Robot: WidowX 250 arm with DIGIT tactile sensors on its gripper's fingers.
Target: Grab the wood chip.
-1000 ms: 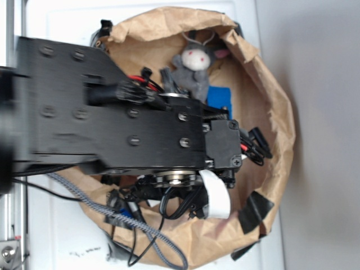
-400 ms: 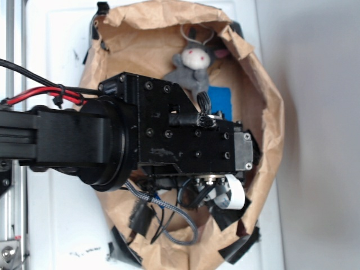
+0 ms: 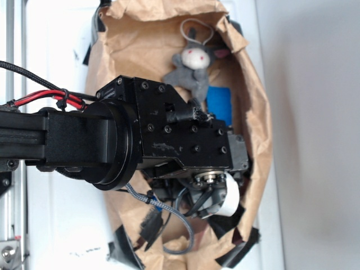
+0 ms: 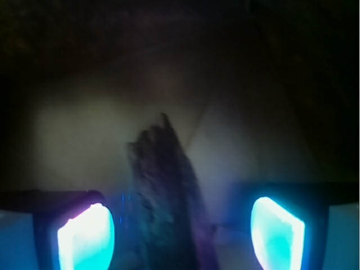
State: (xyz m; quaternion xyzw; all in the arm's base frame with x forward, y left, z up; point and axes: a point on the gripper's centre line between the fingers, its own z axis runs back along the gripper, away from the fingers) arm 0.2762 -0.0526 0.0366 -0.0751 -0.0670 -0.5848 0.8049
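A crumpled brown paper bag (image 3: 256, 129) lies open on the white bench (image 3: 62, 225), its rolled rim forming a rough oval wall that takes up most of the exterior view. Patches of black tape (image 3: 233, 256) show along the rim nearest the bottom edge of the bench. Inside the bag, toward its far rim, sits a grey stuffed donkey (image 3: 190, 66) with a white face and pink eyes, its ears pointing at the rim. Just beside the donkey, on the bag's floor, lies a flat blue sponge (image 3: 220, 104), partly covered by the robot.

The black arm (image 3: 84, 143) reaches in from the left edge of the bench and fills the middle of the bag, hiding most of the floor there. Red and black cables (image 3: 39, 97) run along its upper side, and a grey braided cable (image 3: 163, 211) loops under it, down toward the near rim. A white cylindrical part (image 3: 230, 198) shows at the wrist end.

The hand (image 4: 181, 232) is pointed down into the bag and cannot be made out from outside. In the dim wrist view its two fingers (image 4: 85, 236) glow blue at the lower corners, standing well apart, so the hand is open and holds nothing. Between them lies the wood chip (image 4: 166, 191), dark, rough and jagged at its far end, resting on the pale paper floor. It sits nearer the left finger; whether it touches either finger is too blurred to tell.
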